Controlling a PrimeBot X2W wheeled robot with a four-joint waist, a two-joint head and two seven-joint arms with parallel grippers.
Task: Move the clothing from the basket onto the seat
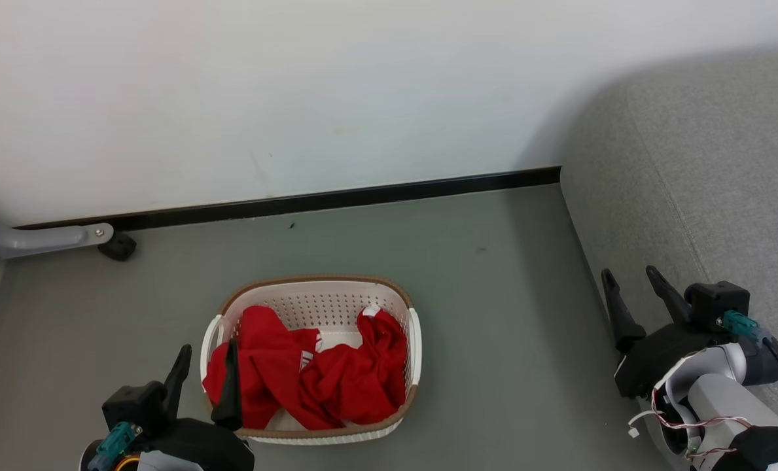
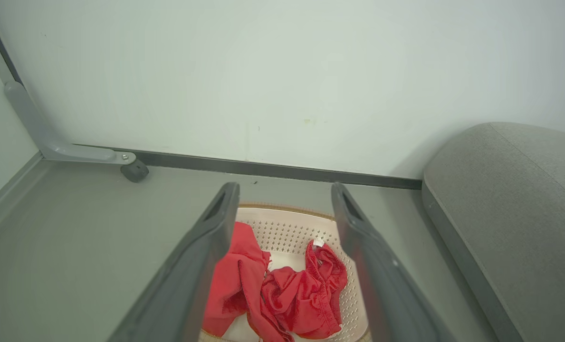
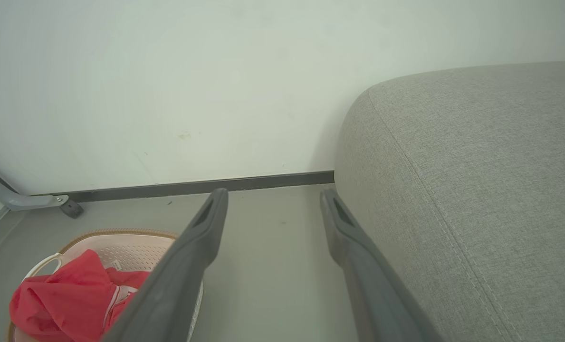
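The red clothing [image 1: 317, 379] lies crumpled inside the basket [image 1: 323, 302], which stands on the grey floor [image 1: 493, 294]. The left tool [image 1: 209, 348] hangs over the basket's near left corner, fingers spread wide, holding nothing. The right tool [image 1: 629, 273], equally wide and empty, sits well right of the basket, against the seat [image 1: 709, 170].

One basket [image 1: 323, 302], seemingly two pieces of clothing [image 1: 346, 383], one seat [image 1: 703, 170].
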